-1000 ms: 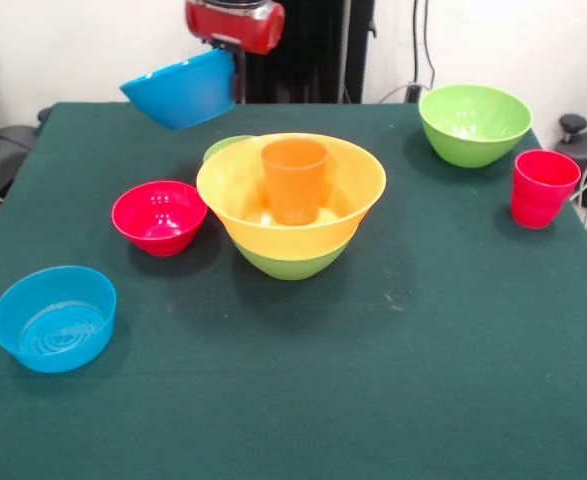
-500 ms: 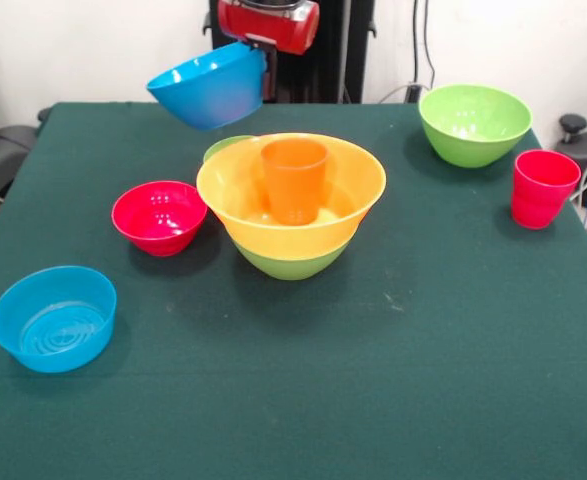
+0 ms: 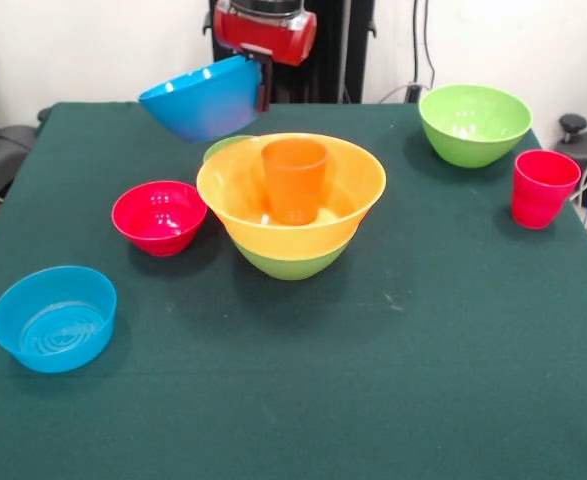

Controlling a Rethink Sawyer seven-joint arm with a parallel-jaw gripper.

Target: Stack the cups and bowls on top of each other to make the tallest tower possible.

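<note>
Eight vessels we count on the green table (image 3: 453, 380), plus one in the air. Landmark: the wide orange bowl (image 3: 348, 195), nested in a green bowl (image 3: 291, 263), with the orange cup (image 3: 294, 180) upright inside it. Above and left of that stack the gripper (image 3: 263, 88) pinches the rim of the big blue bowl (image 3: 203, 100), held tilted, clear of the table. A small green rim (image 3: 225, 146) peeks out behind the stack. Small red bowl (image 3: 159, 216) just left of it; small blue bowl (image 3: 54, 317) well down-left; big green bowl (image 3: 474, 123) up-right; red cup (image 3: 543, 188) far right
</note>
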